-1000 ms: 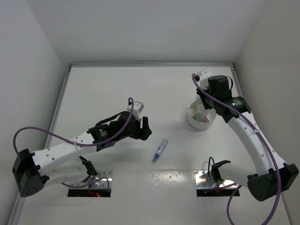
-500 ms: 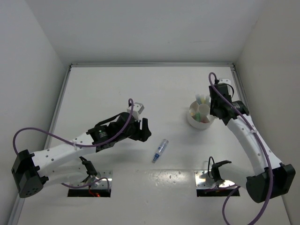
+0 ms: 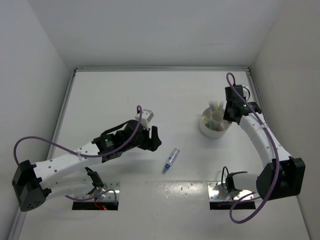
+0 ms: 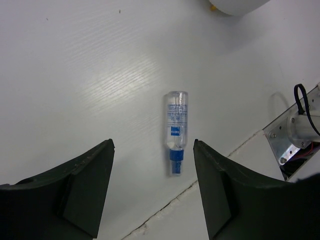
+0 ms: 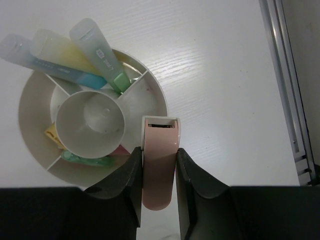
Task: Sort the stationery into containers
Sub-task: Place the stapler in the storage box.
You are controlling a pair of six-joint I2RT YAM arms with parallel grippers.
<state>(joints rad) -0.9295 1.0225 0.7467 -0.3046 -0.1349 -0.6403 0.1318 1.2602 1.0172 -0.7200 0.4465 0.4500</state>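
Just changed: right gripper [image 5: 159,150] has swung off the bowl [image 5: 145,100] to its 3 o'clock rim, clamped on a pink block [image 5: 159,172], so that drop looks still pending.
Bowl: three pens [image 5: 62,55] fanned at 11 o'clock; small coloured bits [image 5: 87,160] at 7 o'clock.
Left gripper [image 4: 152,145]: jaws apart, above the blue-capped bottle [image 4: 176,131] lying loose on the table [image 4: 75,75].

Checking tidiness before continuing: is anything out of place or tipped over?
Only the clear blue-capped bottle: it lies on its side on the table, apart from the white bowl holding other stationery.
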